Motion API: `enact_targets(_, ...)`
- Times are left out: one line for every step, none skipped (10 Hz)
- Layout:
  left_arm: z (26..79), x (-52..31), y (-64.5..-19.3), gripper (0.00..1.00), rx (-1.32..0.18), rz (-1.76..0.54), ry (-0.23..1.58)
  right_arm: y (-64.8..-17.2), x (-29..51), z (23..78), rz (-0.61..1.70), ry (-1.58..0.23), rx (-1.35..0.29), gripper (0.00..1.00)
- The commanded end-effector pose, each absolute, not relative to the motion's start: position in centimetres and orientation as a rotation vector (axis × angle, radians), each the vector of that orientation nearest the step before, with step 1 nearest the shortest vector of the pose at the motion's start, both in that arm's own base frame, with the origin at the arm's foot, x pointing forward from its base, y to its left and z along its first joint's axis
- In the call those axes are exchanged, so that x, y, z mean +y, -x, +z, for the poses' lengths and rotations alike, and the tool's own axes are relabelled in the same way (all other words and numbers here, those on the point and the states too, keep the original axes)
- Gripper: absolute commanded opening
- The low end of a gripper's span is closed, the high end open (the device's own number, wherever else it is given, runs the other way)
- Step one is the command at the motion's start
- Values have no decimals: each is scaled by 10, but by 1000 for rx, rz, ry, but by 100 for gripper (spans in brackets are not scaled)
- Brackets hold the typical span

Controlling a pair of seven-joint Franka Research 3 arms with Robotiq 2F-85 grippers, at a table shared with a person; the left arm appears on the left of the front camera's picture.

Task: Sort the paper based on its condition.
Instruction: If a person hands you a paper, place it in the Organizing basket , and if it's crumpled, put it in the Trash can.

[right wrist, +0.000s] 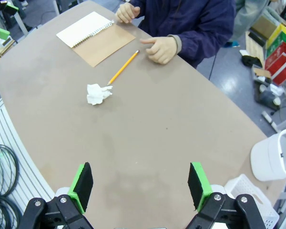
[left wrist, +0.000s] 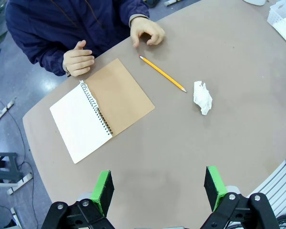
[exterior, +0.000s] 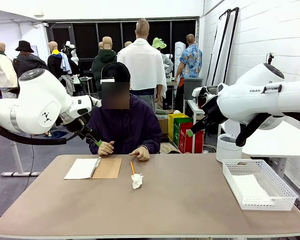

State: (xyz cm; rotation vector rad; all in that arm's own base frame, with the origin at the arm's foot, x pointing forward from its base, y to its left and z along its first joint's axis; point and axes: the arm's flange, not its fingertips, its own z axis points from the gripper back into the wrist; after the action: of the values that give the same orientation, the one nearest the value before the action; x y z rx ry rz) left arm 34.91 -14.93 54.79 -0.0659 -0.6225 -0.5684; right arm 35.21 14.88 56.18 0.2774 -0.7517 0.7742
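Paper: one crumpled white wad (exterior: 137, 181) lies mid-table, just beyond the tip of a yellow pencil (exterior: 132, 167); flat sheets (exterior: 252, 188) lie in the white basket (exterior: 277, 186) on the robot's right.
Step in hand: judged to be the pick of the crumpled wad (left wrist: 202, 97); neither arm is near it yet.
Left gripper (left wrist: 158, 189): jaws wide, nothing between the green pads, high above bare table.
Right gripper (right wrist: 139, 185): jaws wide, empty, high above the table on the basket side.
Nearby items: open spiral notebook (exterior: 93, 168) with brown cover sits in front of the person, well apart from the wad (right wrist: 98, 93); the person's hands (exterior: 140, 153) rest at the far edge.
Approach: descend vertically with the jaws straddling the wad, its bulk centred between the pads.
Clearance: keep the fingers off the pencil (left wrist: 162, 74); its tip lies close to the wad.
Grip: close gently; crumpled paper compresses and can slip out.
Destination: cannot tell where crumpled paper belongs; a white bin (exterior: 227, 148) stands beyond the basket.
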Motion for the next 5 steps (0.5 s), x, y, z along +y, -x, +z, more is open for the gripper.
enact_targets(548,-149,-350,100,-621,-568,68,-352,149,562,774,-272,-753,100)
enact_targets(548,-149,-350,100,-621,-568,68,-352,149,562,774,-272,-753,100)
enact_targets(548,-149,-350,100,-621,-568,68,-352,149,562,774,-272,-753,100)
enact_targets(548,-149,-350,100,-621,-568,68,-352,149,562,774,-272,-753,100)
enact_targets(548,-149,-350,100,-621,-568,68,-352,149,562,774,-272,-753,100)
